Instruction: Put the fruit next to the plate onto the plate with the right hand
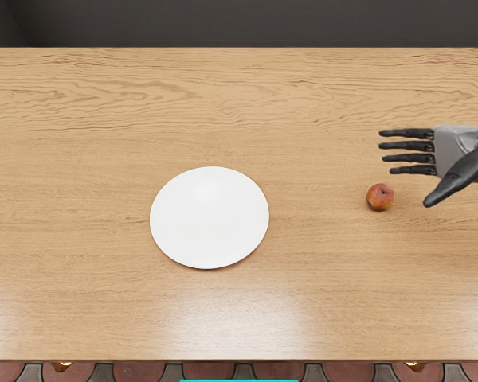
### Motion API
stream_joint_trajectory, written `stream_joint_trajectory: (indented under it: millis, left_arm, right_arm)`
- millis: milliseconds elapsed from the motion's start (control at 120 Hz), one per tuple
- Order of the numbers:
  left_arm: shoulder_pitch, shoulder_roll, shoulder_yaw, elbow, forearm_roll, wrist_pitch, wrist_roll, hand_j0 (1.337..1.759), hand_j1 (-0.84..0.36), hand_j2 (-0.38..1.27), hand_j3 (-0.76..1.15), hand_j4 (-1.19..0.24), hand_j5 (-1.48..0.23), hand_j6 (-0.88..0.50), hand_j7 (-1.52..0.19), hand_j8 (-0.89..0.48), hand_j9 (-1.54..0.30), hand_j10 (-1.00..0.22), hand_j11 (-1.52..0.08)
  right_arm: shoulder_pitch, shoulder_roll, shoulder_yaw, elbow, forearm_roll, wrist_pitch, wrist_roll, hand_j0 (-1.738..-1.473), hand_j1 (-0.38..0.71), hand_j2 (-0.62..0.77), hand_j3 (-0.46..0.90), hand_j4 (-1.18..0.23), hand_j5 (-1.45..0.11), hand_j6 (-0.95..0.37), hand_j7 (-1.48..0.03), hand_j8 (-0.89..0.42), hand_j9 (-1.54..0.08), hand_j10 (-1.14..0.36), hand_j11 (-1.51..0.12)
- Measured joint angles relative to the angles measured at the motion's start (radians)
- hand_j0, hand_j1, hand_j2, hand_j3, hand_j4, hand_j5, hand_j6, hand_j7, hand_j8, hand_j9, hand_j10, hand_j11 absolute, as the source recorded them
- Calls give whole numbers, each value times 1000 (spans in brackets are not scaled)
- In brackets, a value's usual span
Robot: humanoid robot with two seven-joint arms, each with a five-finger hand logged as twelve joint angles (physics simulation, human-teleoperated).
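A small red apple (380, 196) lies on the wooden table, well to the right of a white round plate (209, 216) that holds nothing. My right hand (410, 171) comes in from the right edge and hovers just right of and slightly above the apple. Its fingers (405, 146) are stretched out toward the left and the thumb points down-left; it holds nothing and does not touch the apple. The left arm does not show.
The wooden table (239, 103) fills the view, with its front edge near the bottom and a dark wall behind the far edge.
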Motion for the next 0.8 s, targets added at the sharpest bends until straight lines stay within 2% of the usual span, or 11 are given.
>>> stream_joint_trajectory:
  millis: [208, 358, 458, 550, 692, 800]
  left_arm:
    - [0, 0, 0, 0, 0, 0, 0, 1658, 69, 47, 0, -234, -304, -234, -304, -234, -304, -234, -304]
    - [1, 0, 0, 0, 0, 0, 0, 1658, 69, 47, 0, -234, -304, -234, -304, -234, -304, -234, -304]
    - [1, 0, 0, 0, 0, 0, 0, 1658, 69, 47, 0, -234, -304, -234, -304, -234, -304, -234, -304]
    - [0, 0, 0, 0, 0, 0, 0, 1658, 69, 47, 0, -234, -304, -234, -304, -234, -304, -234, -304]
    - [0, 0, 0, 0, 0, 0, 0, 1658, 69, 47, 0, -234, -304, -234, -304, -234, -304, -234, -304]
    - [0, 0, 0, 0, 0, 0, 0, 1658, 69, 47, 0, -234, -304, -234, -304, -234, -304, -234, -304]
  right_arm:
    - [4, -24, 6, 29, -6, 0, -6, -1658, -296, -8, 0, -45, -59, -45, -59, -45, -59, -45, -59]
    - [29, -109, 6, 168, -35, -15, -7, -1658, -296, -8, 0, -45, -59, -45, -59, -46, -59, -46, -59]
    - [58, -142, 6, 261, -76, -127, -10, -1658, -296, -9, 0, -46, -59, -46, -59, -46, -59, -46, -59]
    - [79, -148, 2, 332, -121, -285, -48, -1658, -296, -9, 0, -46, -59, -47, -59, -47, -59, -47, -59]
    - [93, -136, -16, 393, -175, -550, -81, -1658, -296, -9, 0, -47, -59, -47, -59, -47, -59, -47, -59]
    - [98, -66, -81, 413, -247, -771, -115, -1658, -296, -9, 0, -47, -59, -48, -59, -48, -59, -47, -59]
